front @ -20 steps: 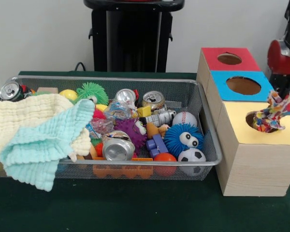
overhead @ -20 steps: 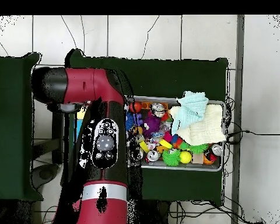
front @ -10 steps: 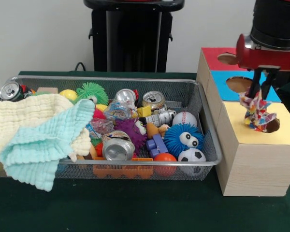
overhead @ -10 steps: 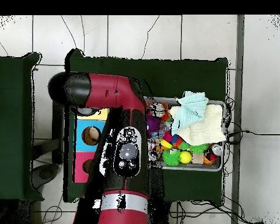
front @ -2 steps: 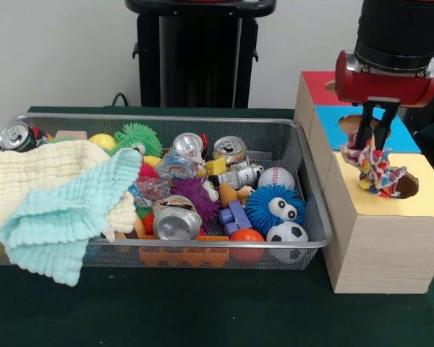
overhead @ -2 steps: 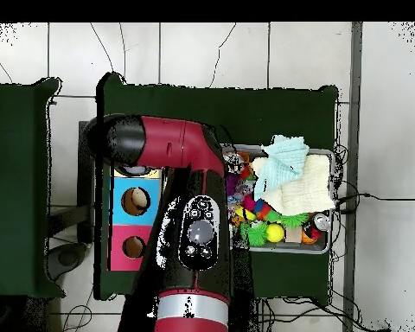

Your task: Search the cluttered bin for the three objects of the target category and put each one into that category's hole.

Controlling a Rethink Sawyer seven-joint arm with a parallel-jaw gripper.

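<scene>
Above the yellow-topped box (front @ -2 steps: 385, 217), at the near end of the row of three boxes, the gripper (front @ -2 steps: 370, 137) hangs from the red and black arm (front @ -2 steps: 390, 43) with its jaws closed on a multicoloured crumpled wrapper (front @ -2 steps: 376, 168). The wrapper's lower end dangles at the rim of the yellow hole (front @ -2 steps: 403, 186); whether it touches the box top cannot be told. Behind it stand the blue-topped box (front @ -2 steps: 325, 129) and the red-topped box (front @ -2 steps: 312, 85), each with a round hole. The mesh bin (front @ -2 steps: 304, 155) lies beside the boxes on the green table (front @ -2 steps: 202, 311). A cream cloth (front @ -2 steps: 36, 181) and a mint cloth (front @ -2 steps: 65, 217) drape over the bin's end farthest from the boxes. Toward the boxes' end lie a blue googly-eyed ball (front @ -2 steps: 273, 206), a soccer ball (front @ -2 steps: 286, 235), a baseball (front @ -2 steps: 276, 177), and crushed cans (front @ -2 steps: 177, 220). In the overhead view the arm (overhead @ -2 steps: 189, 225) covers the yellow box and part of the bin (overhead @ -2 steps: 319, 245); the gripper itself is hidden there.
</scene>
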